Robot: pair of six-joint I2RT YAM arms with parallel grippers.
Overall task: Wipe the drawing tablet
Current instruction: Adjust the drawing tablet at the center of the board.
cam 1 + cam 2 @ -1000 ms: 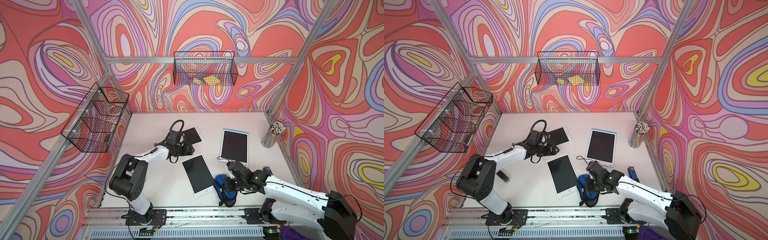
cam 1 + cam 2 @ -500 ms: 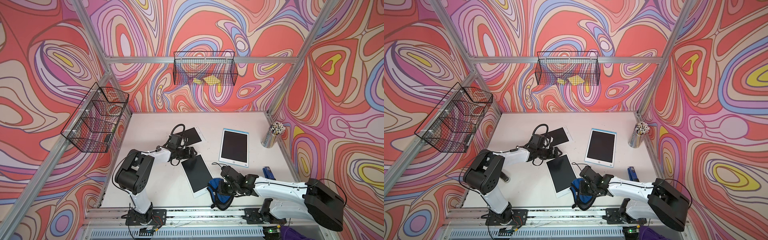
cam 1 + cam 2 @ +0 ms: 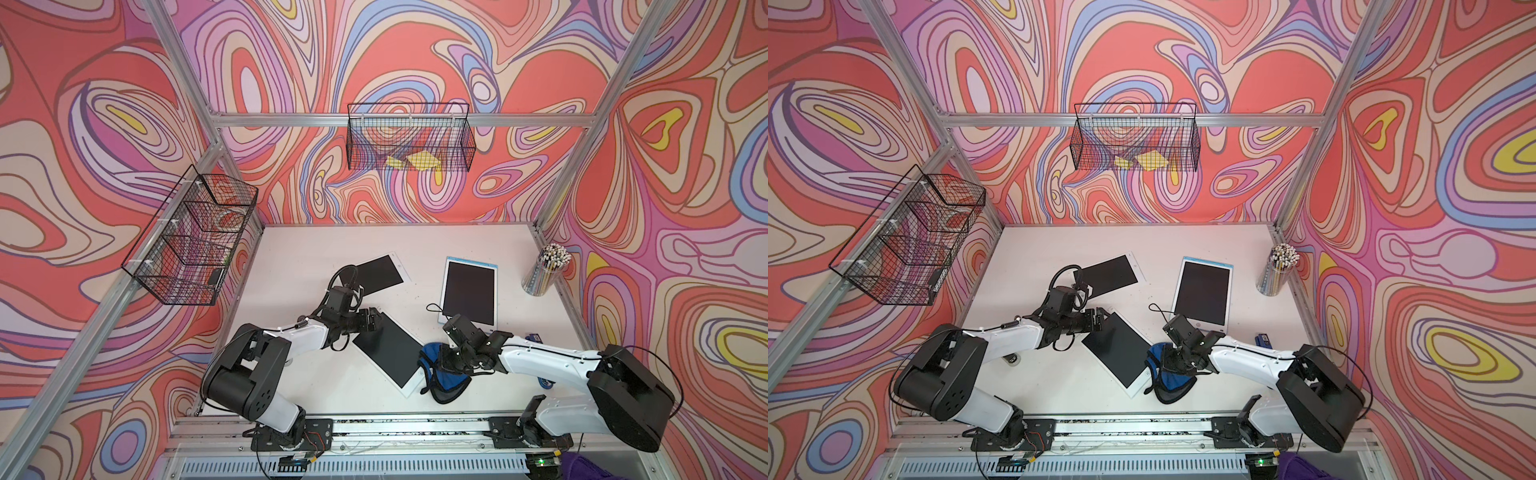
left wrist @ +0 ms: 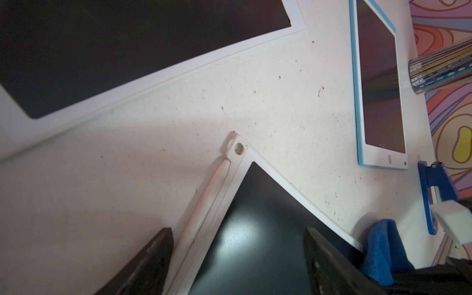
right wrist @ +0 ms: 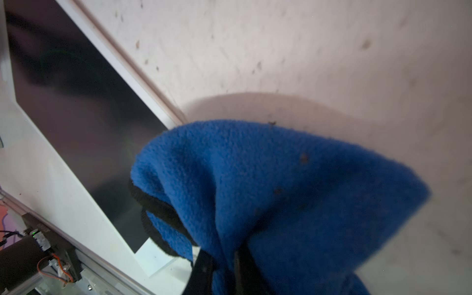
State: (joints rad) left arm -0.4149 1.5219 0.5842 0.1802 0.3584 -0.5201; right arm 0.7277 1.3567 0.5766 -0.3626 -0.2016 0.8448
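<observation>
Blue cloth (image 5: pixel 281 191) was what I had in the right fingers (image 3: pixel 448 365). They were pinched tight on a bunched fold, and the rest hung and spread below them. Its black-trimmed edge lay on the bench (image 3: pixel 316 374), right against the side of the tablet (image 3: pixel 388 353) nearest the right arm. In the right wrist view the cloth overlapped the rim of the dark screen, but I could not tell whether it pressed on the surface.

The left fingers (image 3: pixel 374 322) stood wide apart and held nothing. They were low over the tablet's far end and straddled it, one over the bare bench and one over the screen side. A white stylus (image 4: pixel 204 199) sat along the tablet's edge beside them, running up to a corner with a small hole (image 4: pixel 238 148).

The tablet itself, white frame around a black screen, lay flat and slantwise at mid-bench between my two arms. Beyond the left arm lay a second tablet (image 3: pixel 378 272), also white-framed and apart from the first. Beyond the right arm lay a blue-framed tablet (image 3: pixel 469 293). A pencil cup (image 3: pixel 546 274) stood near the bench's far right edge. A wire basket (image 3: pixel 409 141) hung on the back wall and another basket (image 3: pixel 191 237) on the left wall.
</observation>
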